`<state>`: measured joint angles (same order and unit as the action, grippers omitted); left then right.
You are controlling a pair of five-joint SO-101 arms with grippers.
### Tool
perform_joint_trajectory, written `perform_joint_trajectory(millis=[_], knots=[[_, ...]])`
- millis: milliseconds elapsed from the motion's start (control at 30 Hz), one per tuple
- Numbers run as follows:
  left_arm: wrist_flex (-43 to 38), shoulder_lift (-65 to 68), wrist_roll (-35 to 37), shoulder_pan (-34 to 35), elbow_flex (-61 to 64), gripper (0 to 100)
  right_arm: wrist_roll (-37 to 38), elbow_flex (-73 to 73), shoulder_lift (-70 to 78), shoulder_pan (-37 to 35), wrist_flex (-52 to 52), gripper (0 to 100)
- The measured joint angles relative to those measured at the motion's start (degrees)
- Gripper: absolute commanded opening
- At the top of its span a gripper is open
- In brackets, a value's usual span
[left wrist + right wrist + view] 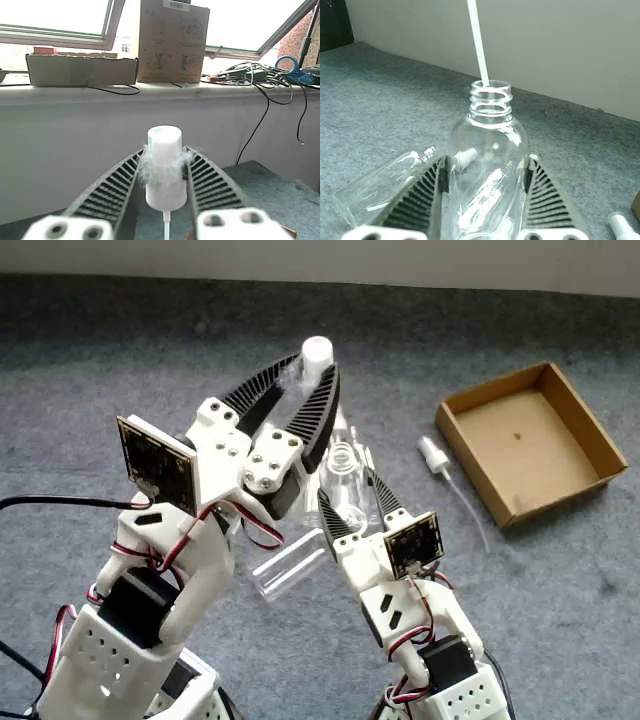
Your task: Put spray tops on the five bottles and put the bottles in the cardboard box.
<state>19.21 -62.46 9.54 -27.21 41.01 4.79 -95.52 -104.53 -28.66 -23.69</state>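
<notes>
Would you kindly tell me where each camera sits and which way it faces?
High view: fixed above the table, looking down on left gripper, right gripper and cardboard box.
Left wrist view: on the left wrist, facing the wall and window sill; left gripper clamps a spray top.
Right wrist view: on the right wrist, looking along the table; right gripper holds a bottle.
High and right wrist views share the bottle.

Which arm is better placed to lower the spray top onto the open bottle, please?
Left: the left tool holds the spray top above the bottle, tube in its neck; the right tool is occupied gripping that bottle.
</notes>
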Motion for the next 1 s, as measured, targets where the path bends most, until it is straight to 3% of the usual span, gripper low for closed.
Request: perform_joint_trajectory(millis=[333, 667, 1000], knots=[[-2.46, 0.00, 0.09, 0.70, 2.20, 1, 0.00, 0.00, 0.00, 0.00, 0.00, 7.4], [6.42, 0.00, 0.00, -4.13, 8.70, 1, 0.00, 0.00, 0.00, -0.09, -0.09, 7.4], [-6.51, 0.00, -0.09, -4.13, 23.74, 1, -0.09, 0.00, 0.09, 0.18, -0.18, 7.4]])
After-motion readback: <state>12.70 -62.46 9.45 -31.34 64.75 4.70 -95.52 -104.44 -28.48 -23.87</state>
